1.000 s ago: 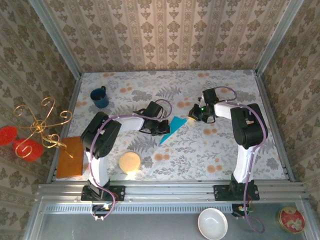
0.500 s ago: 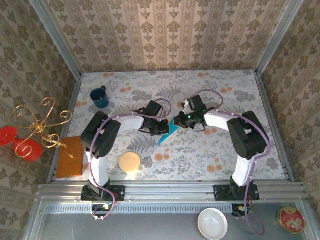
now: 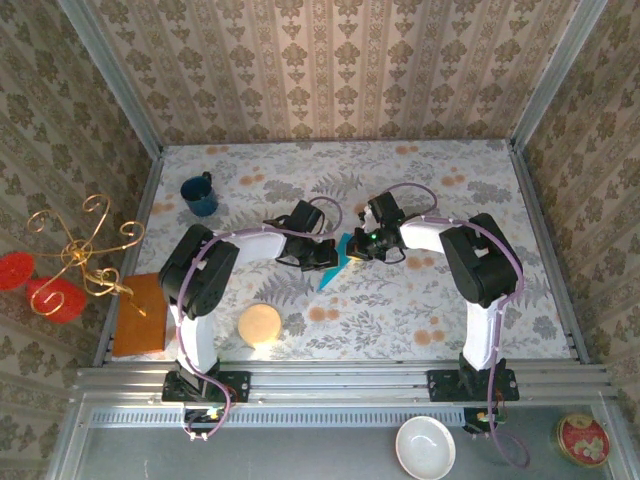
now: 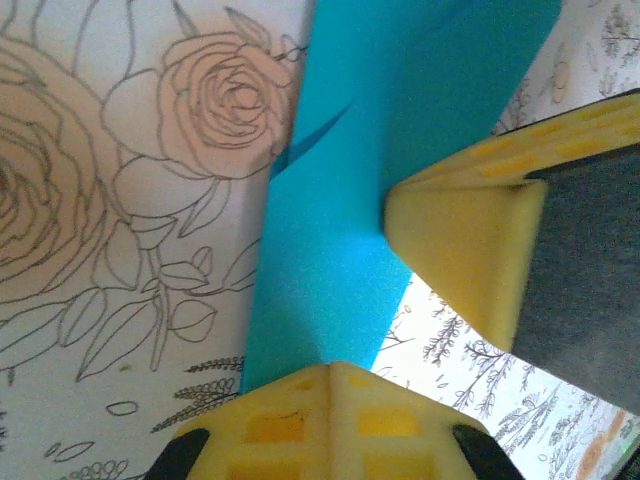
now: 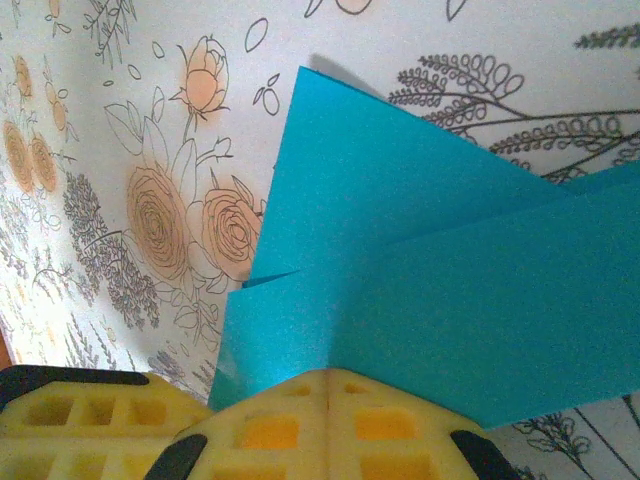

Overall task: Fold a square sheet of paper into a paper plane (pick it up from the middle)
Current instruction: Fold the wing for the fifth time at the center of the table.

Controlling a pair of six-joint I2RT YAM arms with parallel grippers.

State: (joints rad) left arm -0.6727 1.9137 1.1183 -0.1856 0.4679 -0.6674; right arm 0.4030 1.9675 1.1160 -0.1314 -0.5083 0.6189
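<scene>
Top external view has the left gripper (image 3: 322, 258) and the right gripper (image 3: 357, 248) both clenched on the folded blue paper (image 3: 330, 274), close together above the flowered surface (image 3: 420, 300).

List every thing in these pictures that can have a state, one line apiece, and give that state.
paper: folded into overlapping layers, pinched at two places.
left gripper: shut on the paper.
right gripper: shut on the paper.
mug: upright, apart from the paper.
bowl: upright, empty.
</scene>
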